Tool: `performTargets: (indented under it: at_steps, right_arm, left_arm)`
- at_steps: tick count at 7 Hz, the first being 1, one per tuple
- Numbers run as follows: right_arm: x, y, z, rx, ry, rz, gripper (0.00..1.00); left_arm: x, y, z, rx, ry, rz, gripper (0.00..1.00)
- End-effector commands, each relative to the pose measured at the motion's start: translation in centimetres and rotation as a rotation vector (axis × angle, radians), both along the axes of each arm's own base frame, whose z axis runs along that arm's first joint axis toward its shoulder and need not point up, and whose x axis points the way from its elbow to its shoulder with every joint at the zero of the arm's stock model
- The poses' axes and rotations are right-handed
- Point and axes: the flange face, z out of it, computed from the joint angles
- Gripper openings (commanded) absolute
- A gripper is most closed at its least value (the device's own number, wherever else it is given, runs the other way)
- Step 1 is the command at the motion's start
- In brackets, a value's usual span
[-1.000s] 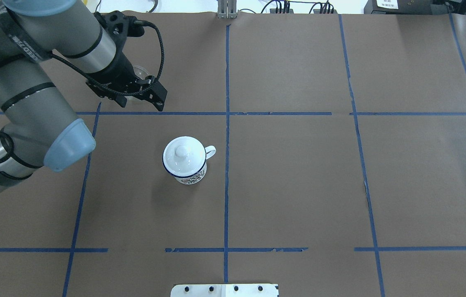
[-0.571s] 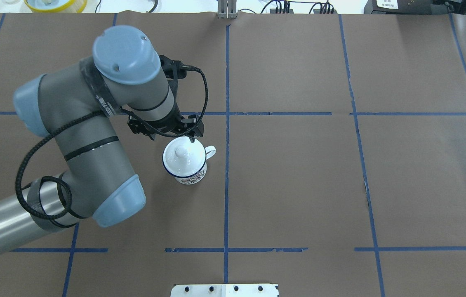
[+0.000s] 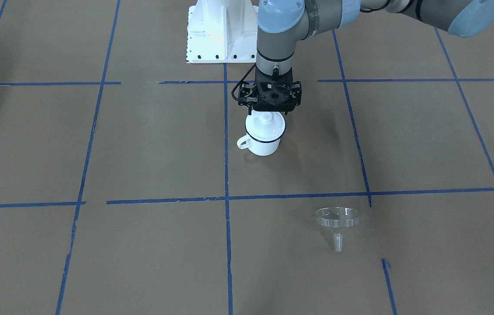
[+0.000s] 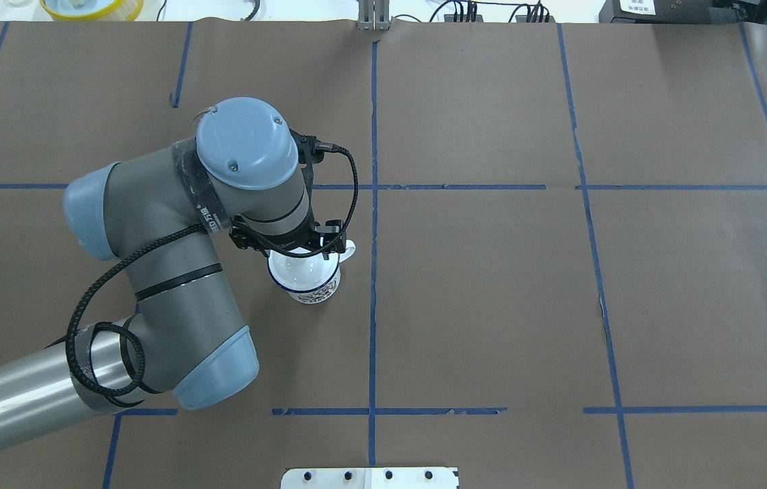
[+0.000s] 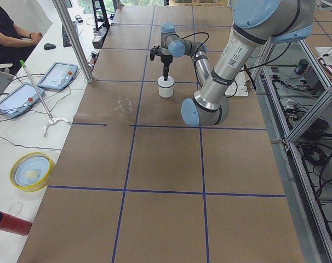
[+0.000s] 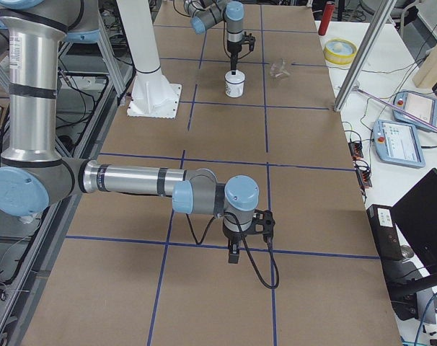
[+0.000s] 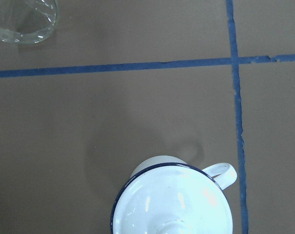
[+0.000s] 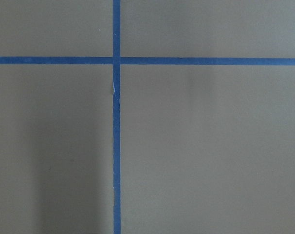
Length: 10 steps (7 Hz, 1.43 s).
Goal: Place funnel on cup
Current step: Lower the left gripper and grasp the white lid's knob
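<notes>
Presently on the table (image 4: 492, 305), brown paper ruled with blue tape lines (image 4: 372, 326):

1. One cup (image 3: 264, 144). White enamel with a dark blue rim, upright. In the overhead view it stands just left of the centre tape line, with its loop handle (image 4: 348, 249) pointing right toward that line. A round white lid (image 3: 266, 127) with a knob (image 3: 266, 117) sits on its mouth.

2. One funnel (image 3: 337, 218). Clear, lying on the paper with its short spout (image 3: 338, 243) toward the near edge of the front-facing view. It is near and right of the cup in that view, well apart from it, just on the near side of a cross line. No gripper touches it. Its rim shows in the far-left corner of the left wrist view (image 7: 26, 22).

3. One left gripper (image 3: 269, 113). It points straight down directly over the lidded cup, fingers spread to either side of the knob and holding nothing. Whether they touch the lid cannot be told.

4. One right gripper (image 6: 234, 256). It is well apart from cup and funnel, high over bare paper beside a tape crossing. It shows only in the right side view, so the spread of its fingers cannot be told.

5. Sundries. White robot base plate (image 3: 220, 30) at the far side in the front-facing view. Yellow round dish (image 5: 32, 170) and red cylinder (image 5: 10, 222) on the white bench beside the table.
</notes>
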Motion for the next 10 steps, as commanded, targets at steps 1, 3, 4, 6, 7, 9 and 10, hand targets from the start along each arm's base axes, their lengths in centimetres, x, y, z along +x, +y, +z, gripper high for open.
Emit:
performTargets:
  at_steps: [1,3,4,6,7,9,10]
  right_arm:
    - [0.0,0.0,0.0,0.000,0.000,0.000,1.00]
    - [0.0,0.0,0.0,0.000,0.000,0.000,1.00]
    - [0.0,0.0,0.0,0.000,0.000,0.000,1.00]
    - [0.0,0.0,0.0,0.000,0.000,0.000,1.00]
    - [0.0,0.0,0.0,0.000,0.000,0.000,1.00]
    - [0.0,0.0,0.0,0.000,0.000,0.000,1.00]
    - [0.0,-0.1,-0.1,0.002,0.000,0.000,1.00]
  left_arm:
    - [0.4,-0.2,0.5,-0.002,-0.009,0.004,0.60]
    - [0.4,-0.1,0.4,0.006,-0.006,0.010,0.49]
    - [0.4,-0.1,0.3,0.008,-0.005,0.011,0.46]
    - [0.3,-0.1,0.2,0.011,-0.002,0.012,0.39]
    - [0.1,0.1,-0.1,0.016,0.004,0.011,0.27]
    - [-1.8,0.3,-1.3,0.036,0.032,0.003,0.08]
    - [-3.7,0.2,-2.1,0.036,0.030,-0.014,0.07]
